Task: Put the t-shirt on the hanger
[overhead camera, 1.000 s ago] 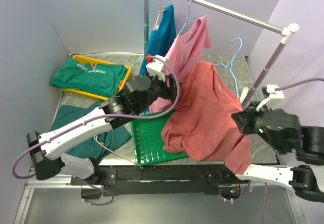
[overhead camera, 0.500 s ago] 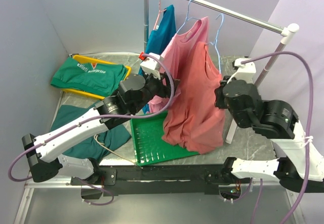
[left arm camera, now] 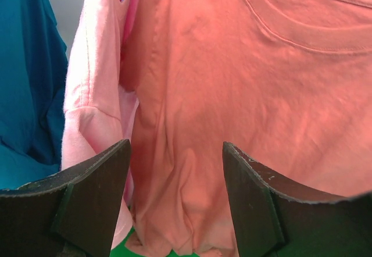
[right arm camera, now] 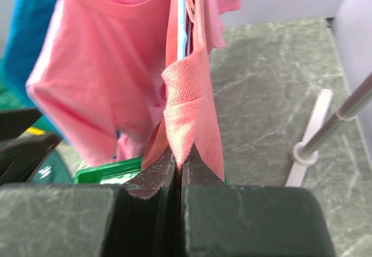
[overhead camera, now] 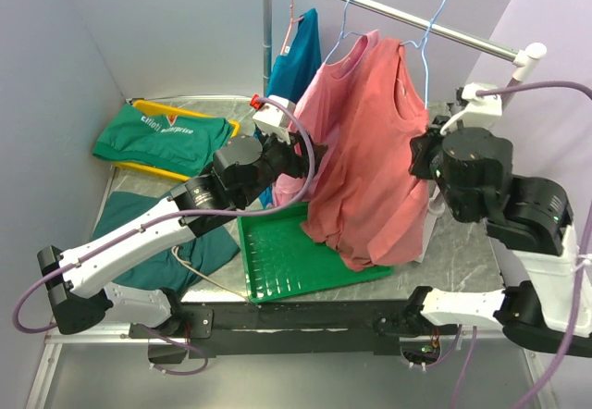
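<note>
The salmon-red t-shirt [overhead camera: 370, 150] hangs draped on the light blue wire hanger [overhead camera: 427, 53], whose hook reaches up beside the rail. My right gripper [overhead camera: 419, 157] is shut on the t-shirt's right edge. In the right wrist view the jaws [right arm camera: 181, 159] pinch a fold of salmon cloth [right arm camera: 183, 94], with the blue hanger wire [right arm camera: 181, 13] just above. My left gripper [overhead camera: 310, 154] is open and empty at the t-shirt's left side. In the left wrist view its fingers [left arm camera: 177, 155] frame the hanging t-shirt [left arm camera: 244, 94] without touching it.
A lighter pink t-shirt [overhead camera: 328, 85] and a teal-blue t-shirt [overhead camera: 294, 57] hang on the rail [overhead camera: 481, 43] behind. A green tray [overhead camera: 282, 266] lies under the t-shirt. A green shirt on a yellow tray [overhead camera: 166, 136] and a teal garment [overhead camera: 139, 219] lie at the left.
My right arm has raised the t-shirt and hanger up to the rail. The t-shirt now hangs vertically. My left gripper has barely moved.
</note>
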Action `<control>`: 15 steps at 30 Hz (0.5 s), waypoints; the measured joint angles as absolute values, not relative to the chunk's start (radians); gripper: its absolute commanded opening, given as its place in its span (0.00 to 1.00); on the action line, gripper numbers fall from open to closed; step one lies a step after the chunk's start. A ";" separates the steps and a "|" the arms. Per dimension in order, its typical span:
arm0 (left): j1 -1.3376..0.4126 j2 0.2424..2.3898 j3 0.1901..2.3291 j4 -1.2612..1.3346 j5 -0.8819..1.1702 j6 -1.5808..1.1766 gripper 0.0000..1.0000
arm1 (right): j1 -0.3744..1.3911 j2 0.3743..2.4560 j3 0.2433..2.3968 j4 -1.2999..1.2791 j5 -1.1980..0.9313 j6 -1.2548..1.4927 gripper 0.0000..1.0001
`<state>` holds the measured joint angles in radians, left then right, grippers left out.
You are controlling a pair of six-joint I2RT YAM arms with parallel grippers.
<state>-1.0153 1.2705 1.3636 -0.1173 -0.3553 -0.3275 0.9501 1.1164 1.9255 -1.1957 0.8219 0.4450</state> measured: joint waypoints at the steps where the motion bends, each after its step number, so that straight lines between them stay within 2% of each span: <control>1: -1.015 1.270 1.364 -0.118 -0.355 -0.327 0.70 | 0.929 1.124 1.926 -1.192 0.818 0.441 0.00; 8: -1.013 1.264 1.363 -0.121 -0.355 -0.327 0.70 | 0.794 1.177 1.899 -1.158 0.746 0.416 0.00; 15: -1.010 1.240 1.359 -0.120 -0.356 -0.330 0.70 | 0.741 1.184 1.828 -1.115 0.686 0.406 0.00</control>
<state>-1.0103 1.2404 1.3586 -0.1204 -0.3557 -0.3302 0.7410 1.1835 1.8278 -1.1149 0.6861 0.4061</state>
